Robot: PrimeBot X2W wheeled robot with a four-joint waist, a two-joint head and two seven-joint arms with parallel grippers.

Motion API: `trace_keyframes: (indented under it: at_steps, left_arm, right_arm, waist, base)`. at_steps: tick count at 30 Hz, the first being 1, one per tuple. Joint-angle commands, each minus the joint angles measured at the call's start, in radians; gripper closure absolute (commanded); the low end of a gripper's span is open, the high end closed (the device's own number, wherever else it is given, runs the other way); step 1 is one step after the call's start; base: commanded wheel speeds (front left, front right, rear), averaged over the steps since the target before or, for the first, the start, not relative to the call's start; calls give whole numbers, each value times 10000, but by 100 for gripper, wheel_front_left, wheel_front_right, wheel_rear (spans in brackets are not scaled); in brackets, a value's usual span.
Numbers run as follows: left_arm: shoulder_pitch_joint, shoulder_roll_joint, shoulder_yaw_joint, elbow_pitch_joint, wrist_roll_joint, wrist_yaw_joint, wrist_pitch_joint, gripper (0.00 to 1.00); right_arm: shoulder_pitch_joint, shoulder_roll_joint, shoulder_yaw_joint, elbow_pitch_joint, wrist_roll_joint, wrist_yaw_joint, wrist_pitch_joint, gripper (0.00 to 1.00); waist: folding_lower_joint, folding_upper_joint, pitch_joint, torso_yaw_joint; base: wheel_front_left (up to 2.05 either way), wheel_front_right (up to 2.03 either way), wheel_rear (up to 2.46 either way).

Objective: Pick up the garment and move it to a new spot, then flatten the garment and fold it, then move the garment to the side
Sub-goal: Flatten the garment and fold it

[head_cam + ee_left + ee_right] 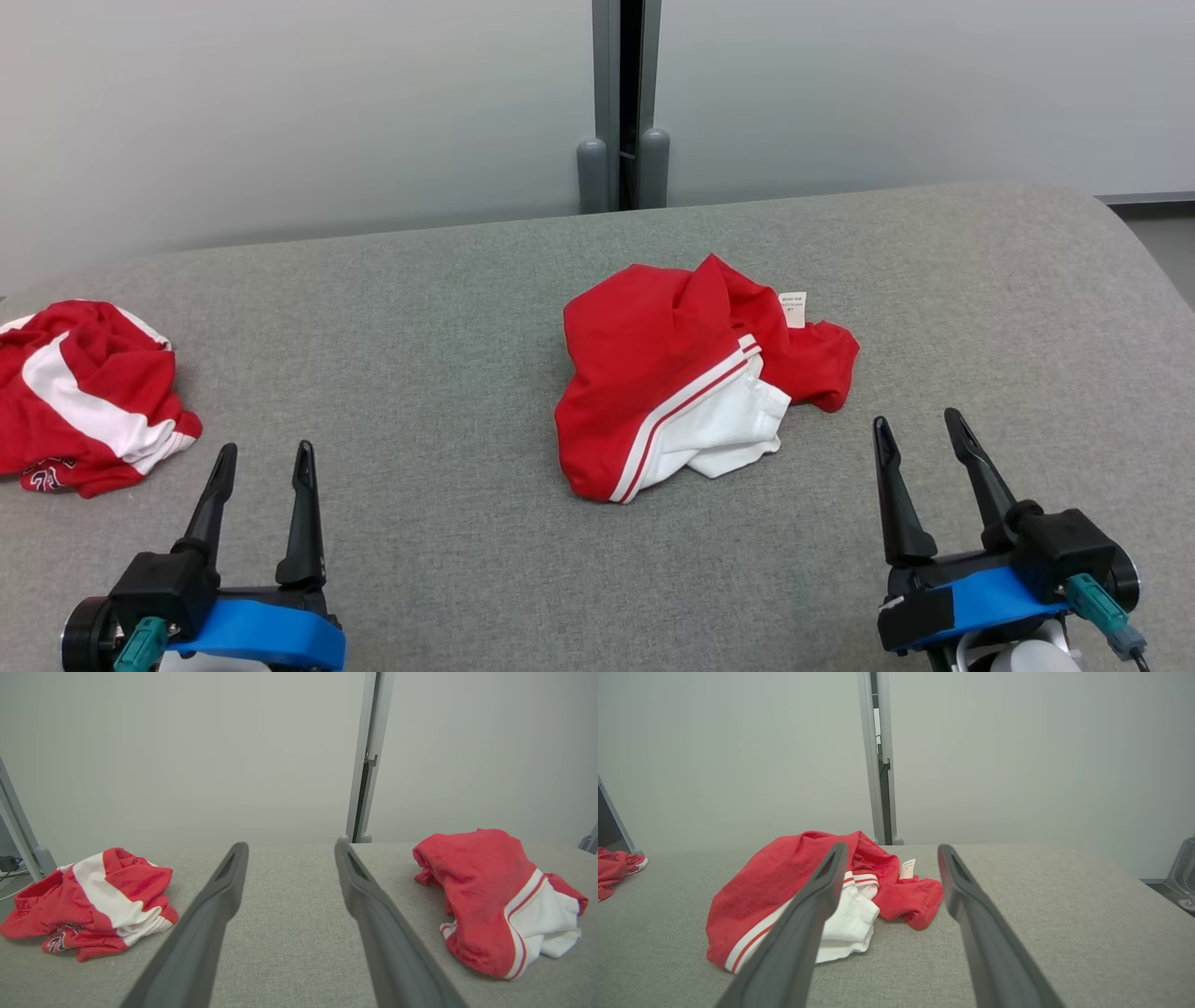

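A crumpled red and white garment (pixel 681 383) with a small white label lies in a heap at the middle of the grey table (pixel 420 327). It shows at the right in the left wrist view (pixel 490 900) and left of centre in the right wrist view (pixel 784 896). My left gripper (pixel 264 455) (pixel 289 851) stands open near the front left edge, nothing between its fingers. My right gripper (pixel 920 425) (pixel 889 851) stands open at the front right, just right of the garment and apart from it, also empty.
A second red and white garment (pixel 79 397) (pixel 93 900) lies bunched at the table's far left edge. Behind the table stands a pale wall with a grey vertical post (pixel 624 103). Bare grey cloth lies between the two heaps and along the front.
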Motion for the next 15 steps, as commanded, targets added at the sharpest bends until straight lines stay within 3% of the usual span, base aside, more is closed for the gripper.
trace_keyframes:
  at_steps: [1, 15]
  left_arm:
    - [94, -19, 130, 66, 115, -83, -46, 0]
    - [-191, -335, 330, 313, 525, -442, -47, 0]
  right_arm:
    - [91, 8, 21, 48, -9, -3, -3, 0]
    - [-19, 8, 89, 138, 36, -3, -3, 0]
  waist:
    - [0, 0, -23, -17]
    - [0, 0, -33, -26]
  base:
    - [0, 0, 0]
    - [0, 0, 0]
